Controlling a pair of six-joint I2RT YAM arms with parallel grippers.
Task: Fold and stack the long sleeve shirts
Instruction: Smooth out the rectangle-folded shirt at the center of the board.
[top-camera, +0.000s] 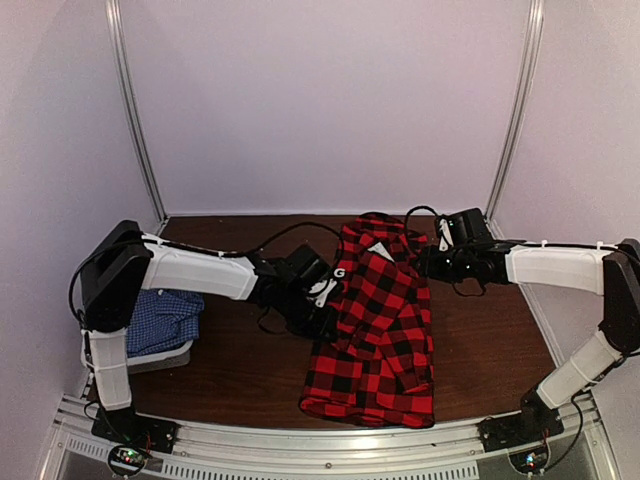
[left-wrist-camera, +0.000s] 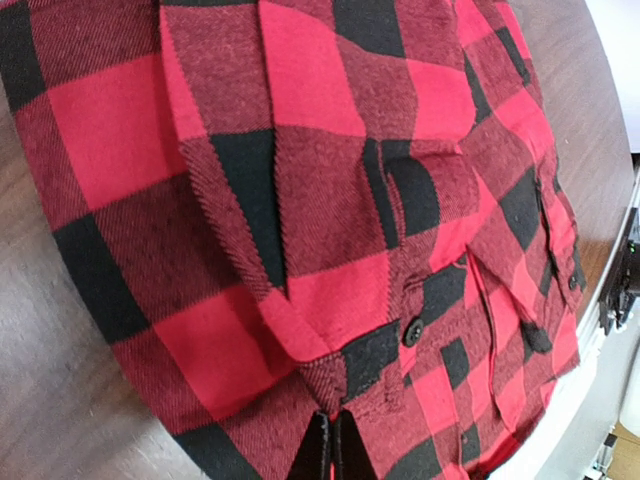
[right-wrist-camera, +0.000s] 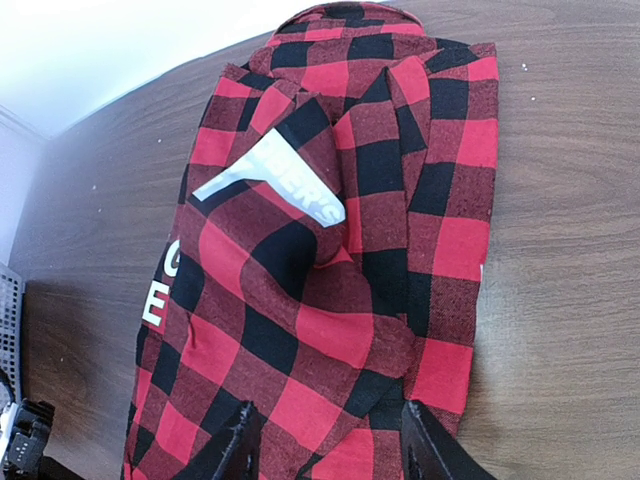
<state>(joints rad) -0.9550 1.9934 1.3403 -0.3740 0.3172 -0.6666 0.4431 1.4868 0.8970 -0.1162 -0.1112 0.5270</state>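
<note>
Both sets of jaws are at the red shirt (top-camera: 375, 340). The left jaws are pinched shut on cloth at its left edge. The right jaws are apart and hold nothing. They hover over the collar end, with the shirt showing between the fingers (right-wrist-camera: 238, 445).

The red shirt lies in the middle of the brown surface (top-camera: 230, 380). Its collar is at the far end and its bottom edge is at the near end. It makes a long, narrow shape, and its sides look folded in toward the middle. So I think this shirt is partly folded, but it is not a small neat pile yet. It probably needs to be folded end to end.

The blue shirt (top-camera: 165, 318) is well apart, at the left side. It sits bunched up in a pale basket (top-camera: 150, 358) and does not look folded at all. Nothing is stacked. So most of the job is not done yet.

The red shirt has big red and black squares. A white label (right-wrist-camera: 285, 185) with letters shows near the collar. There are small dark buttons (left-wrist-camera: 411, 332) along one edge. The cloth looks soft and thick, with some bumps and wrinkles.
</note>
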